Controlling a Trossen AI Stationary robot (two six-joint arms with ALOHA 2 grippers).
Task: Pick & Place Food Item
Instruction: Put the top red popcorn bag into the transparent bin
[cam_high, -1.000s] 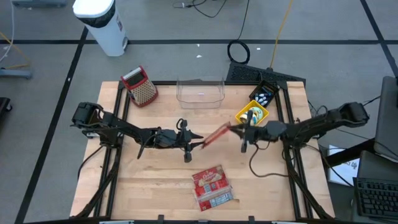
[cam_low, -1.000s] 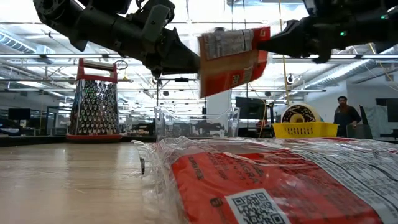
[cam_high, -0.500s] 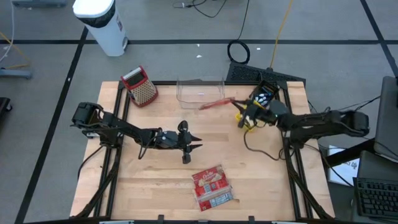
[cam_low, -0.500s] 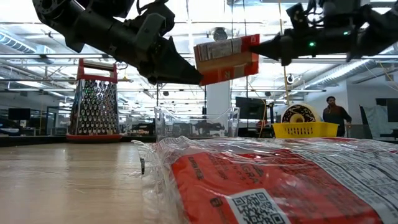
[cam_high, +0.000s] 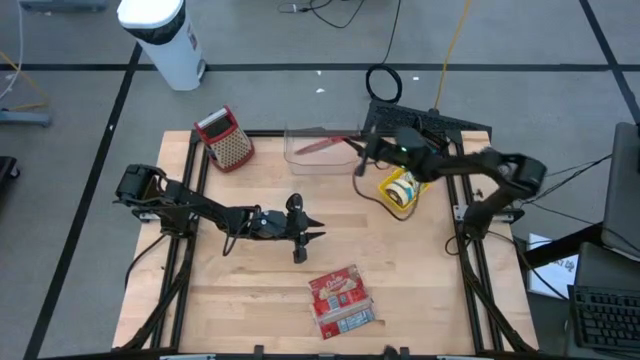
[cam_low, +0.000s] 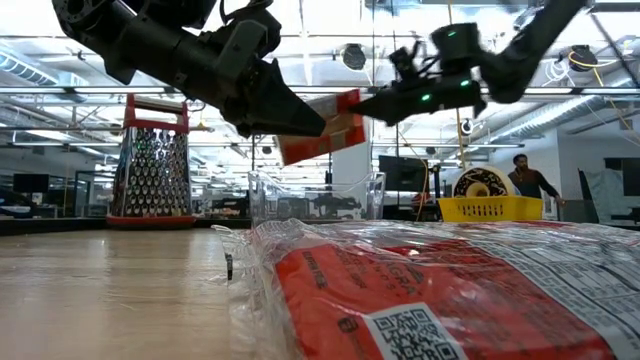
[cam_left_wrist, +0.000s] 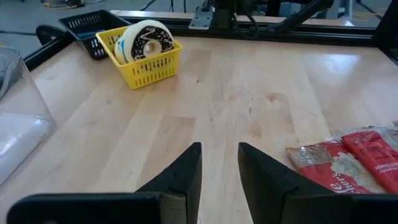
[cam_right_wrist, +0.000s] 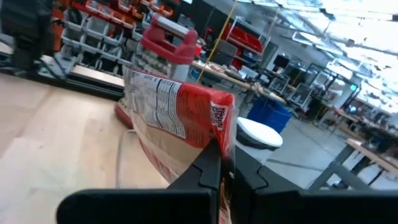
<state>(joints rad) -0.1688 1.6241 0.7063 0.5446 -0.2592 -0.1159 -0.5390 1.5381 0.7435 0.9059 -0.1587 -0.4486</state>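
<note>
Two dark, near-black arms are seen on the bench, each built of slim tubular links joined by bulkier rounded joint housings. The left arm is mounted at the left edge on a blocky black base, the right arm at the right edge. Black cables are looped loosely beside both arms, and one hangs under the right arm's forward link. Each arm is ended by a two-finger gripper: the left gripper is formed of two matte black, wedge-shaped fingers tapering to blunt tips on a flat black crossbar. Small green lights are shown near the right gripper.
</note>
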